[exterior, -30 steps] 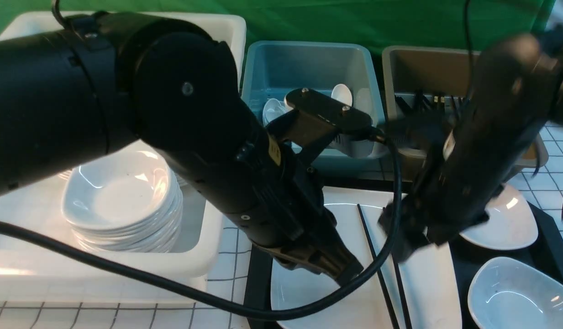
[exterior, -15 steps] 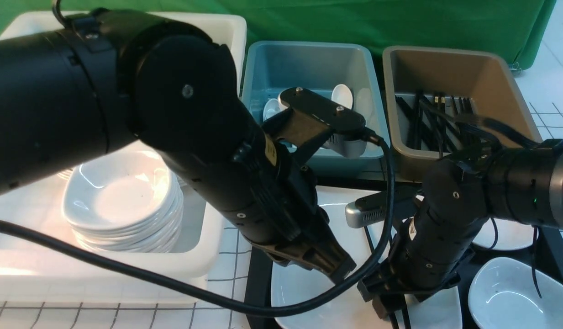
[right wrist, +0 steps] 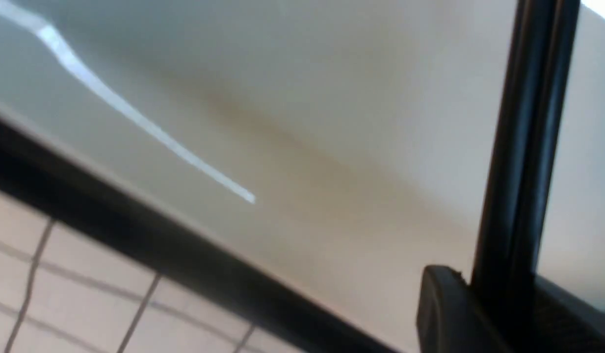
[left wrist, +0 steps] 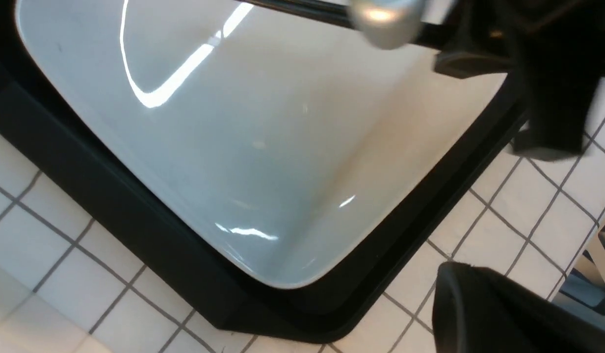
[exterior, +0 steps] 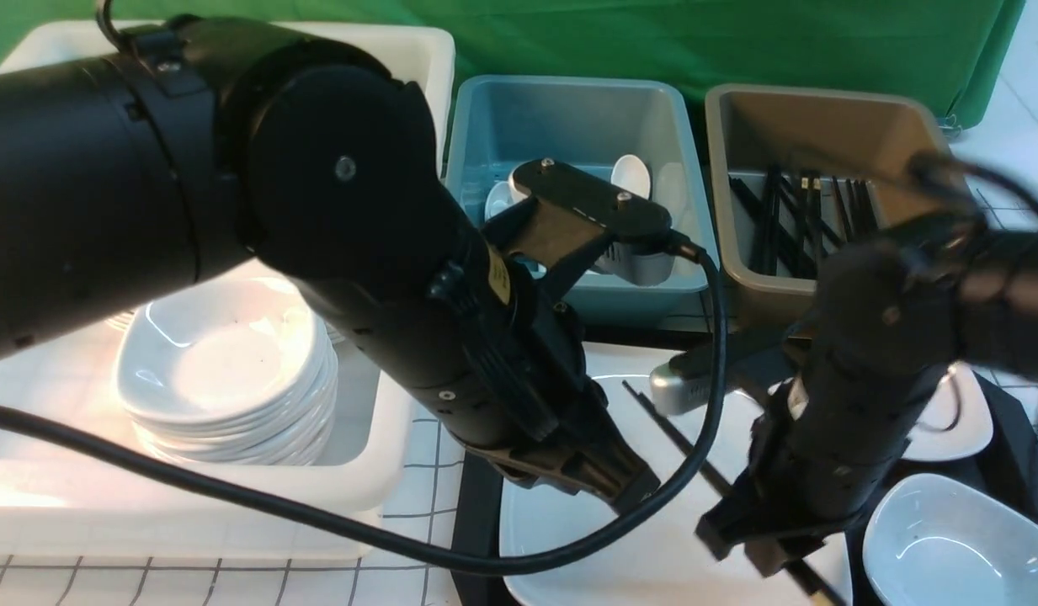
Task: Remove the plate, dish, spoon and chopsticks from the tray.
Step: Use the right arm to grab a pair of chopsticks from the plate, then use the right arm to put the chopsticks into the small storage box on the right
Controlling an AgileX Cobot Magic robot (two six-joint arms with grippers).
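The large white plate lies on the left side of the black tray. My right gripper is shut on the black chopsticks, which slant over the plate with their far end raised. In the right wrist view the chopsticks run out from between the jaws of the right gripper, above the plate. My left gripper hovers shut over the plate's near left part. Two small white dishes sit on the tray's right side. A white spoon shows in the blue tub.
A white tub with a stack of small dishes stands left of the tray. Behind it are a blue tub with white ware and a brown tub with black sticks. The left arm's cable hangs across the plate.
My right gripper came down onto the chopsticks, closed on them and shifted right, tipping them from lying straight on the plate to a slant. The left arm has barely moved.
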